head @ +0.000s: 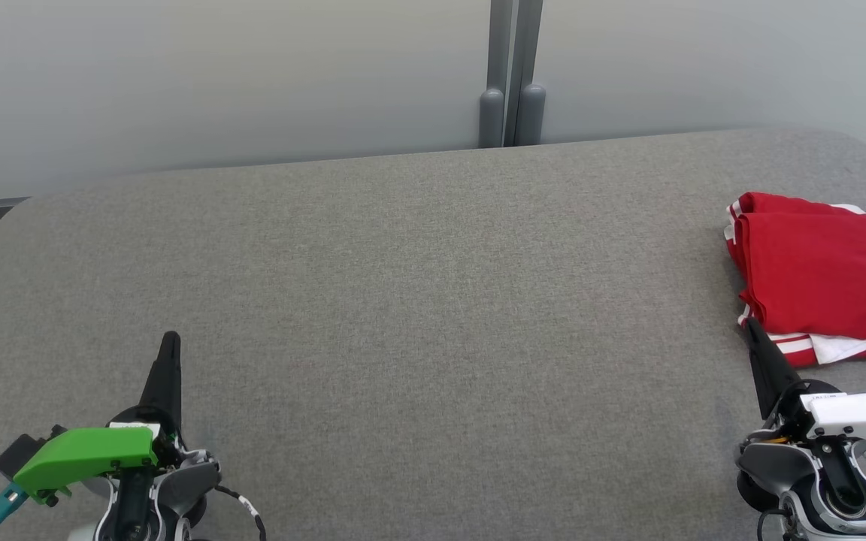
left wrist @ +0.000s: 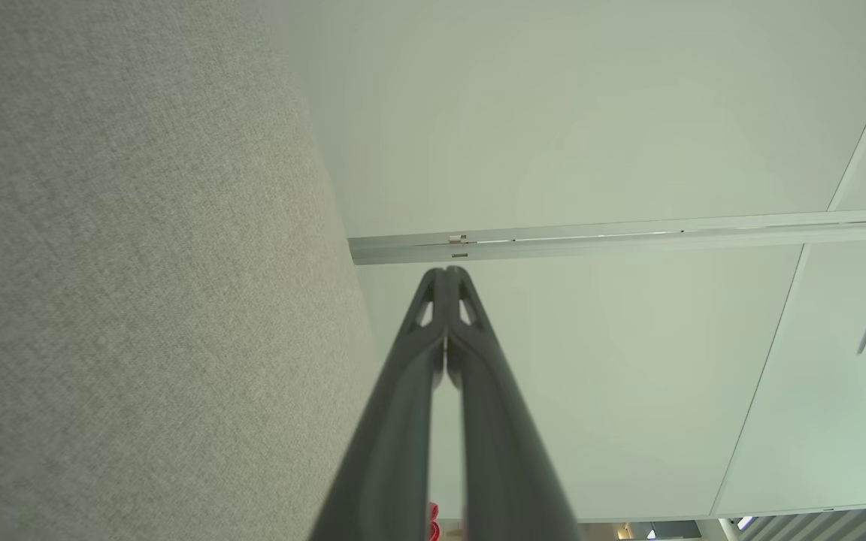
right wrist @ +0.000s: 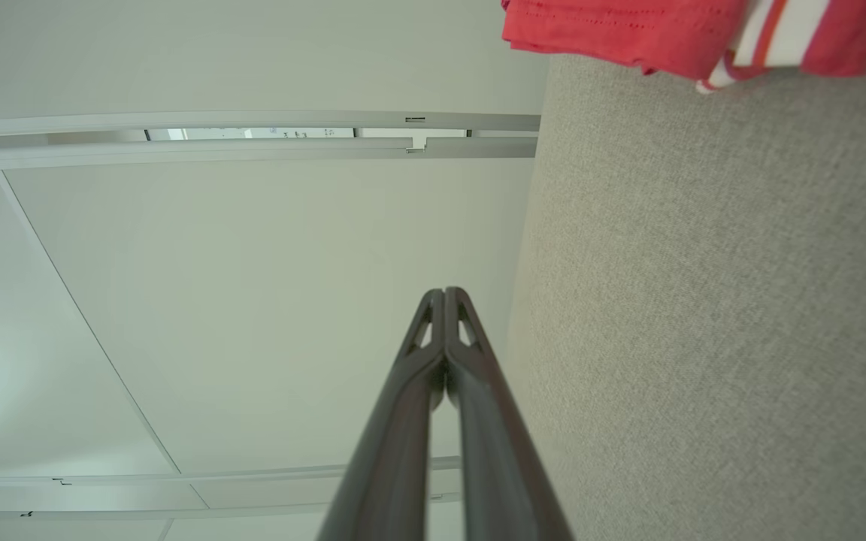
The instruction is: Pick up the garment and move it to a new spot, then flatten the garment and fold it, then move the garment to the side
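Folded red jersey (head: pixel 824 278) lies at the right edge of the grey fabric-topped table (head: pixel 433 300). My left gripper (head: pixel 170 342) and right gripper (head: pixel 751 324) rest with fingers pressed together, empty. Light, limp cloth, I judge, best pinched at its near hem.

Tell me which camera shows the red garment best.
The head view: the garment lies folded at the table's right end, red with white trim and part of a dark number, partly cropped. The right wrist view catches a hem and striped trim; the left wrist view, a tiny red sliver.
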You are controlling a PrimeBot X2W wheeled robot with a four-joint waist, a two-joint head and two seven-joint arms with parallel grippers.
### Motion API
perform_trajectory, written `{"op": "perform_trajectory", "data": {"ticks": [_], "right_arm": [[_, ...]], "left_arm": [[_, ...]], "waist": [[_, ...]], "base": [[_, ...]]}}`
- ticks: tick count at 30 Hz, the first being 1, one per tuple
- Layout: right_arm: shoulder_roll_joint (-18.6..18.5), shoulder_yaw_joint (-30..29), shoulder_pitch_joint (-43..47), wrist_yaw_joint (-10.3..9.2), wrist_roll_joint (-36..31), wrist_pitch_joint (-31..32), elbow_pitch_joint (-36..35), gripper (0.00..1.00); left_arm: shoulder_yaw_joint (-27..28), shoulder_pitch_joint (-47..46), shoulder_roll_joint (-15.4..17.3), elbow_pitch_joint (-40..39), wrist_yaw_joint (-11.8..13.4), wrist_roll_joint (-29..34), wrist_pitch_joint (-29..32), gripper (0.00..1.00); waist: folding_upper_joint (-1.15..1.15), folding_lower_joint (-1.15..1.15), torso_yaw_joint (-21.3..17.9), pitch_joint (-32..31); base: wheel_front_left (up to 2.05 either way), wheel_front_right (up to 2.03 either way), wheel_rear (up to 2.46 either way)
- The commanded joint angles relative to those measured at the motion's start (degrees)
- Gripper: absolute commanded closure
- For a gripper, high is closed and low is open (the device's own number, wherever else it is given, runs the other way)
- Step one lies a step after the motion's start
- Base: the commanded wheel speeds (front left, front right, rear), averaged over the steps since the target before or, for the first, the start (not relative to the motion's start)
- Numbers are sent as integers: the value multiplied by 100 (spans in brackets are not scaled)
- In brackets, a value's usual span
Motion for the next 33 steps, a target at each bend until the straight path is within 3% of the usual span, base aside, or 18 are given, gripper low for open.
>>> {"op": "perform_trajectory", "data": {"ticks": [1,33], "right_arm": [[-11,-33,-80,2,131,44,17,100],[42,-121,-74,2,130,113,33,100]], "left_arm": [[45,-120,-15,30,-53,-148,46,100],[76,-129,-40,43,-69,-171,72,100]], "waist": [[0,0,0,3],[0,0,-1,7]], "base": [[0,0,0],[0,0,0]]}}
